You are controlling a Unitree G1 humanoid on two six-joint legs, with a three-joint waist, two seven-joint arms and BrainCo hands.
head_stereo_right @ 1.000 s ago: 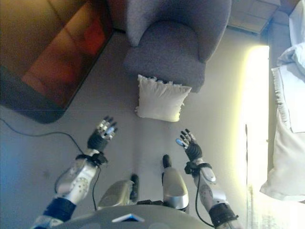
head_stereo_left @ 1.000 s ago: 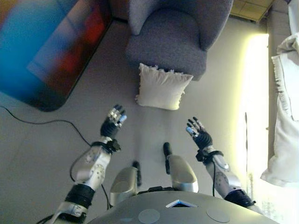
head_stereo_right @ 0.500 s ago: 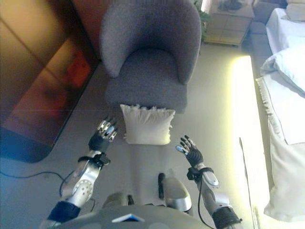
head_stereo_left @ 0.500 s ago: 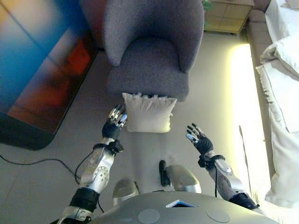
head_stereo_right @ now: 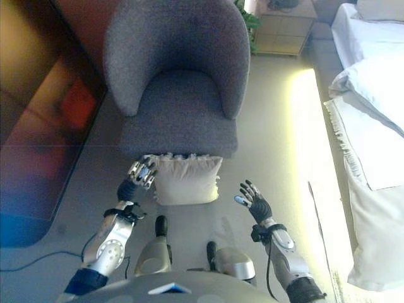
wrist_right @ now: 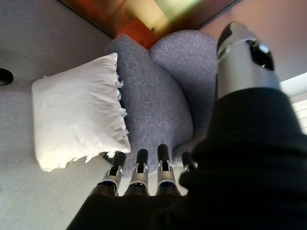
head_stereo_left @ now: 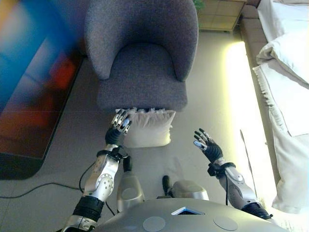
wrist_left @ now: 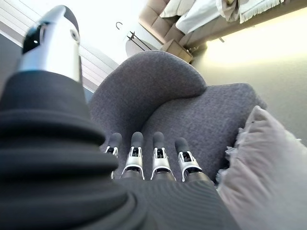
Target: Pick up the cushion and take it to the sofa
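A white fringed cushion (head_stereo_left: 148, 127) lies on the floor, leaning against the front of a grey armchair (head_stereo_left: 142, 72). It also shows in the right wrist view (wrist_right: 76, 117) and the left wrist view (wrist_left: 268, 167). My left hand (head_stereo_left: 118, 129) is open with straight fingers, right at the cushion's left edge. My right hand (head_stereo_left: 206, 146) is open and empty, raised over the floor a short way right of the cushion. Neither hand holds anything.
A dark glossy panel with blue and red reflections stands on the left. A bed with white bedding (head_stereo_left: 285, 72) runs along the right. A black cable (head_stereo_left: 43, 186) crosses the floor at lower left. A wooden cabinet (head_stereo_left: 219, 12) stands behind the armchair.
The camera has moved forward, so the armchair and cushion now sit nearer. My left hand has come up to the cushion's left edge. My right hand has stayed open to its right.
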